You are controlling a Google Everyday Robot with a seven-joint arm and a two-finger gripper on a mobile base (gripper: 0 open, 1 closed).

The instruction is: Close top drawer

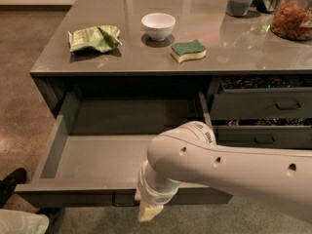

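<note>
Camera view: the top drawer stood pulled far out beneath the countertop, bare inside. The gripper hung at its front face, just beside the dark handle; its jaws were opening.
</note>
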